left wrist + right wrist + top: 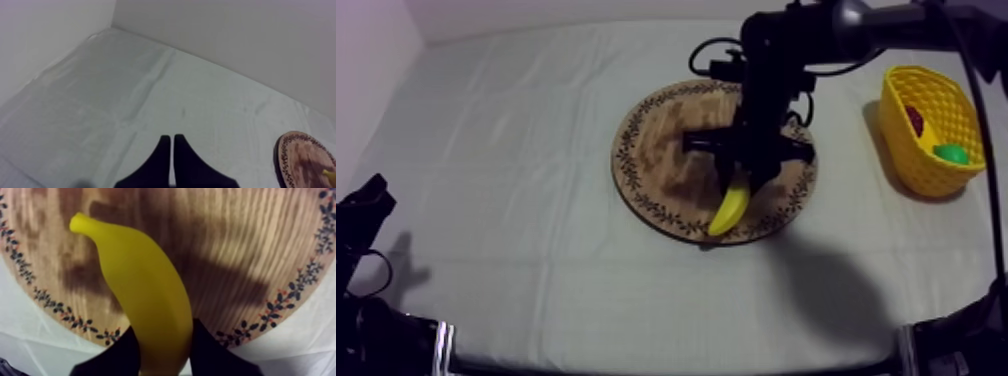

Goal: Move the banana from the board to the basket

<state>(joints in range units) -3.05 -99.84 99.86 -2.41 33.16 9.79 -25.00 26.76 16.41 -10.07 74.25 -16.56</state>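
Note:
A yellow banana [730, 208] lies over the front right part of the round wooden board [656, 150], its lower tip near the patterned rim. My right gripper [744, 178] comes down from the upper right and is shut on the banana's middle. In the right wrist view the banana [145, 293] runs out between my two black fingers [212, 353] above the board [240, 243]. The yellow basket [926, 135] stands at the right side of the table. My left gripper [172, 145] is shut on nothing, low at the left, with the board's rim [300, 155] off to its side.
Inside the basket lie a small red fruit [915, 120] and a green fruit [951, 153]. A wall runs along the table's far edge. Bare cloth [516, 200] spreads left of the board and in front of it.

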